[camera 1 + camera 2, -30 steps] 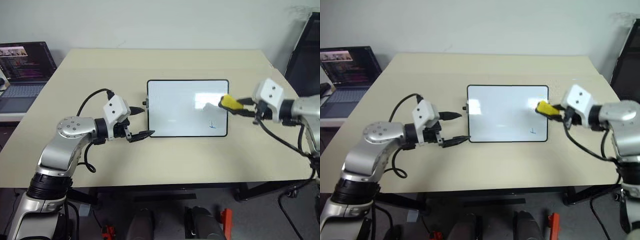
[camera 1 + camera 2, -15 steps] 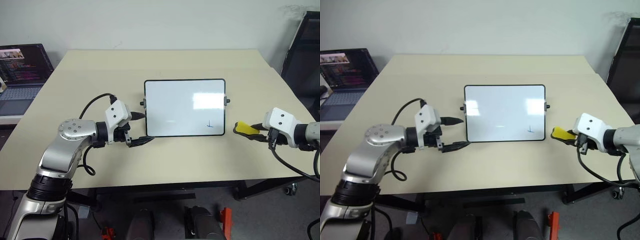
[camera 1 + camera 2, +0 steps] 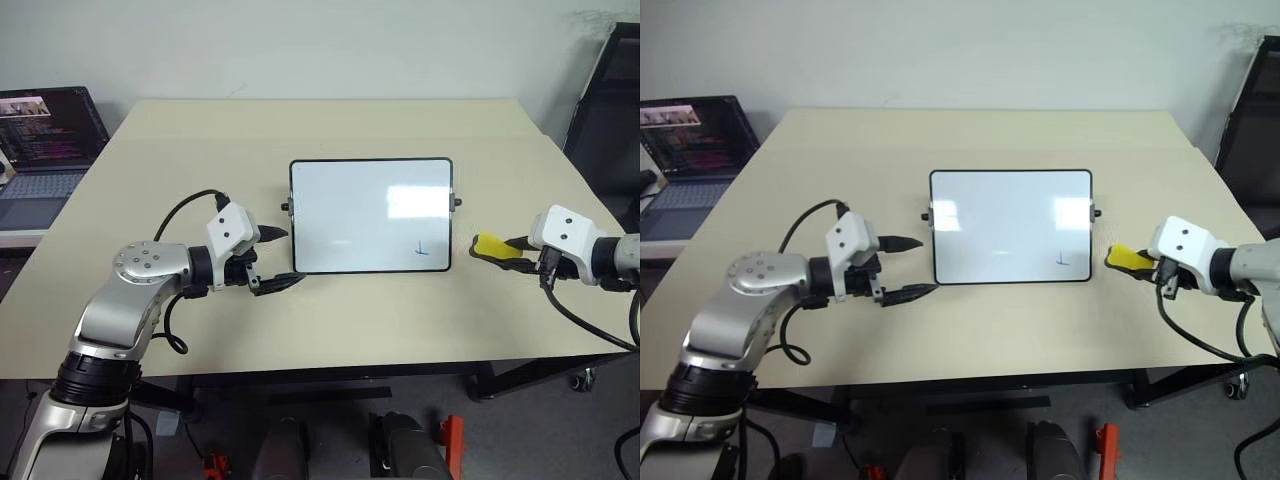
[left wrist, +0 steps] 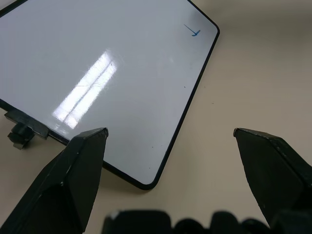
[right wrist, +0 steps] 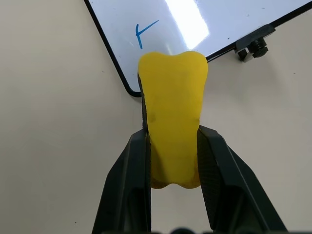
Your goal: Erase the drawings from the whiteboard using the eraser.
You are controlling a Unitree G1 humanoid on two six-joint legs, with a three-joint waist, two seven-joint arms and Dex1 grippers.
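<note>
The whiteboard (image 3: 360, 205) lies flat in the middle of the table. One small blue drawing (image 3: 421, 250) sits near its front right corner, also seen in the right wrist view as a drawing (image 5: 145, 33). My right gripper (image 3: 497, 250) is shut on the yellow eraser (image 3: 487, 245), which hovers just off the board's right edge, level with the mark. The eraser (image 5: 173, 107) sticks out past the fingers. My left gripper (image 3: 291, 255) stands open beside the board's front left corner, holding nothing.
The beige table (image 3: 200, 140) has bare room all around the board. An open laptop (image 3: 45, 130) sits on a lower surface off the table's left side. A dark chair-like object (image 3: 605, 100) stands past the right rear corner.
The right gripper carried the eraser off the board's right edge, out to the right and nearer the front. The left gripper has held its place. The view has shifted slightly.
</note>
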